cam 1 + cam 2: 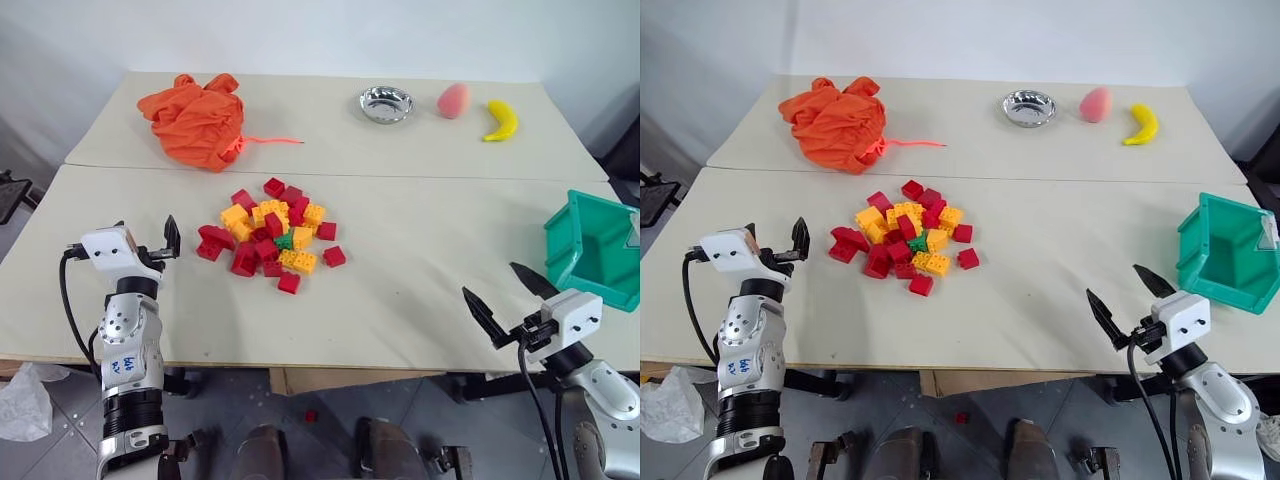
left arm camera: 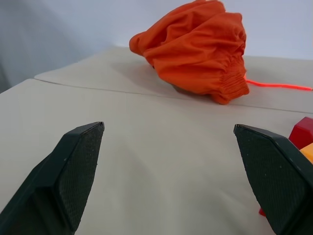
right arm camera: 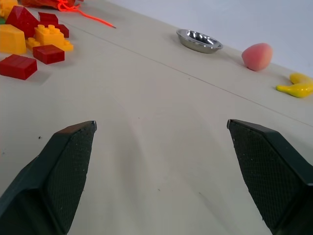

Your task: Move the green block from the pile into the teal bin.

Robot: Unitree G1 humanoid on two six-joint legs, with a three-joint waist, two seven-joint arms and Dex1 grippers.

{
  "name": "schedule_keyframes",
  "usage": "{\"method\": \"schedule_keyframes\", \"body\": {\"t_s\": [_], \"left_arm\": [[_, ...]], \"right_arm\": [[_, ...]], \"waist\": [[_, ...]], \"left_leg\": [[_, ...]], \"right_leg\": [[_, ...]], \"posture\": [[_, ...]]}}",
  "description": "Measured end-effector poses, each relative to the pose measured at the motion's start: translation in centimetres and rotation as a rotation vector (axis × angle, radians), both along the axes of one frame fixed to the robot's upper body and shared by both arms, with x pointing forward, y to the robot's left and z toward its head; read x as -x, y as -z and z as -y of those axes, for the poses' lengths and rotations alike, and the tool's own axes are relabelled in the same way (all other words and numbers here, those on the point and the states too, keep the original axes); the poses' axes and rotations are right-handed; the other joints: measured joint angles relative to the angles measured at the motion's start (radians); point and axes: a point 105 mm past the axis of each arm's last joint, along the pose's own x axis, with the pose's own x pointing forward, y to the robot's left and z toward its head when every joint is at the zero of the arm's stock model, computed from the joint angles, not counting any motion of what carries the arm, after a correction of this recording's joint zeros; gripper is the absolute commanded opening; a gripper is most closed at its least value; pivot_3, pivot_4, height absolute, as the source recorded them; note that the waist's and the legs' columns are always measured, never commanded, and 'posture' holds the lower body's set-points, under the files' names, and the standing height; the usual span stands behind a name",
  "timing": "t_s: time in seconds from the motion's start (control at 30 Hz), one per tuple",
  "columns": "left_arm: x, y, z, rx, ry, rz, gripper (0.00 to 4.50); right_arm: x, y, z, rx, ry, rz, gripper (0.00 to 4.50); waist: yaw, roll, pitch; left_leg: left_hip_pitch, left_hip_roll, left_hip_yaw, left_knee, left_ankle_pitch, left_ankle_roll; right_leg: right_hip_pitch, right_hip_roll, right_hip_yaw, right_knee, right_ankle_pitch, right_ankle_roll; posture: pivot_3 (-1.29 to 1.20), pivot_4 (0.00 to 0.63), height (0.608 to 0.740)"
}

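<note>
The green block (image 1: 284, 240) sits in the middle of the pile (image 1: 270, 238) at the desk's (image 1: 420, 290) centre. The teal bin (image 1: 592, 248) stands at 3 o'clock by the desk's edge. At 8 o'clock the left gripper (image 1: 150, 240) hovers, jaws wide, empty. At 4 o'clock the right gripper (image 1: 508, 296) likewise, jaws wide.

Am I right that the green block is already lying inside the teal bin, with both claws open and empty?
Not quite: the green block still sits in the pile, not the teal bin, as the left eye view shows. The left claw and right claw are indeed open and empty.
</note>
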Motion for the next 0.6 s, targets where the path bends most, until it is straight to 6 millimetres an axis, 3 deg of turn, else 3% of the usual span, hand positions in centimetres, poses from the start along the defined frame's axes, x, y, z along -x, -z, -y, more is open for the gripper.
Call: {"method": "schedule_keyframes", "body": {"t_s": [0.13,0.23,0.37,0.5,0.6], "left_arm": [[0.1,-0.2,-0.2,-0.019,0.020,-0.013,4.50],[1.0,-0.9,1.0,-0.043,0.148,0.019,4.50],[3.0,-2.1,2.1,-0.070,0.384,0.016,4.50],[5.6,-1.5,2.4,-0.195,0.589,-0.125,4.50],[7.8,-0.2,2.0,-0.281,0.685,-0.245,4.50]], "right_arm": [[-0.3,-0.2,-0.2,-0.002,-0.010,0.007,4.49],[-1.1,-1.0,-0.8,-0.007,-0.056,0.034,4.49],[-2.1,-2.4,-1.9,0.039,-0.277,-0.025,4.49],[-3.0,-4.7,-1.4,0.109,-0.418,-0.056,4.49],[-2.8,-4.7,-2.9,0.165,-0.551,-0.083,4.49]], "waist": [[0.000,0.000,0.000],[-0.005,0.000,0.000],[-0.010,0.000,0.000],[-0.016,0.001,0.000],[-0.022,0.001,0.000]], "left_leg": [[0.000,0.000,0.000,0.000,0.000,0.000],[0.000,0.000,0.000,0.000,0.000,0.000],[0.001,0.001,0.000,0.000,0.000,0.000],[0.001,0.001,0.000,-0.001,0.000,0.000],[0.001,0.001,0.000,-0.001,0.000,0.000]], "right_leg": [[0.000,0.000,0.000,0.000,0.000,0.000],[0.000,0.000,0.000,0.000,0.000,0.000],[0.000,0.000,0.000,0.001,0.000,0.000],[0.000,0.000,0.000,0.001,-0.001,-0.001],[0.000,0.000,0.000,0.000,-0.001,-0.001]], "posture": [[0.00,0.150,0.740],[0.00,0.150,0.740],[0.00,0.150,0.740],[0.00,0.150,0.740],[0.00,0.150,0.740]]}}
